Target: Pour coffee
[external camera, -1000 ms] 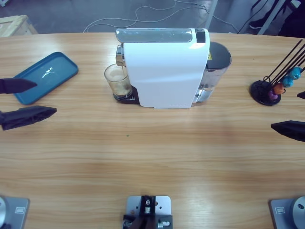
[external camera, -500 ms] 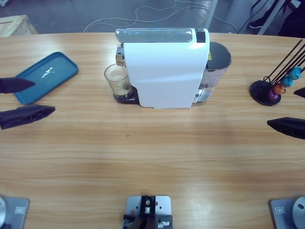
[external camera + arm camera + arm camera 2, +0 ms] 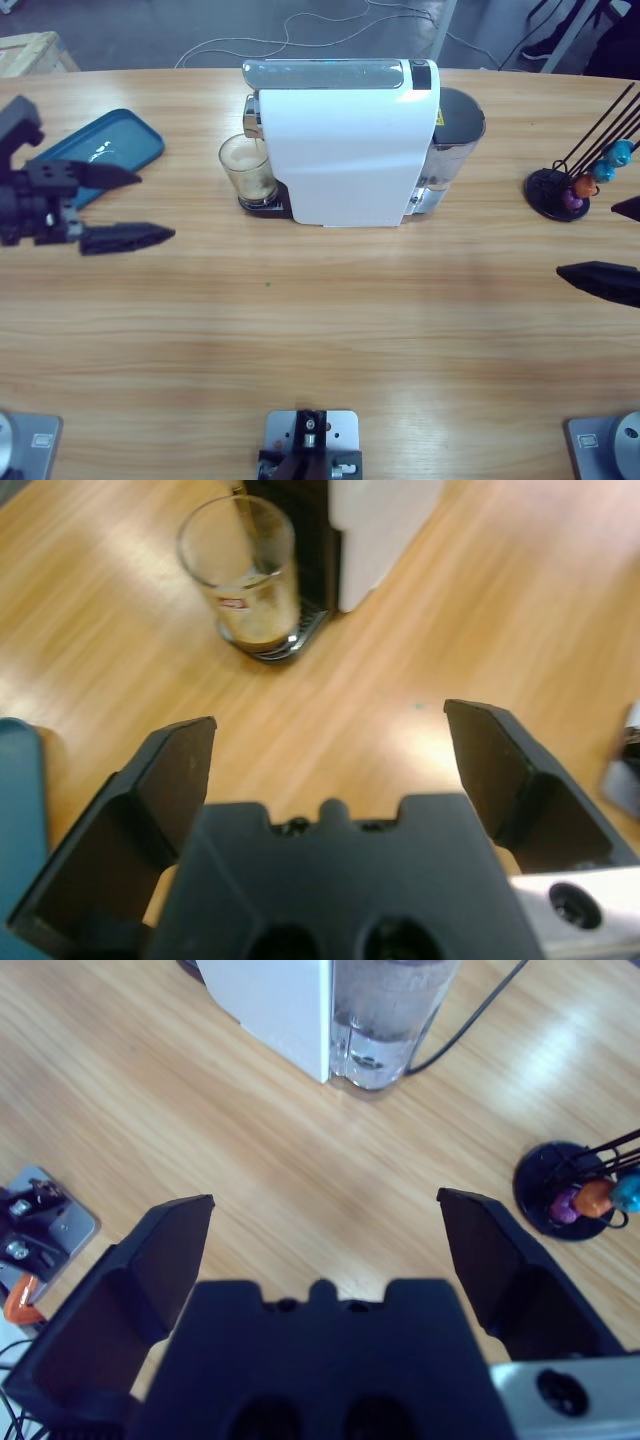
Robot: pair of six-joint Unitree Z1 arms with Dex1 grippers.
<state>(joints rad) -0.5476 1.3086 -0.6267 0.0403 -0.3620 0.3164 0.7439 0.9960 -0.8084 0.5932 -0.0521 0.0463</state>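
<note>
Glass point(image 3: 246, 170) sits on the drip tray of the white machine point(image 3: 345, 140), upper centre of the high view, with coffee point(image 3: 252, 608) shallow in its bottom, brown under tan foam. Step in hand, as I judge it: the left arm reaches for the glass to lift it out.

Doing it well:
- Come in low and level from the left of the frame, jaws straddling the glass mid-wall, not at the rim.
- Mind the spout directly over the glass and the machine body close on its right; draw the glass out sideways before lifting.
- Close gently; clear glass, likely slick.
- Keep it upright once held.

Left gripper point(image 3: 140, 207): jaws spread wide, nothing between them, touching nothing. It hangs at the left of the high view, just beside the blue tray point(image 3: 120, 135), well apart from the glass. In its wrist view point(image 3: 330, 745) the glass lies ahead, upper left.

Right gripper point(image 3: 600, 240): wide too, empty, at the right edge near the capsule stand point(image 3: 565, 190). Its wrist view point(image 3: 325, 1230) shows the water tank point(image 3: 385, 1020) ahead.
</note>
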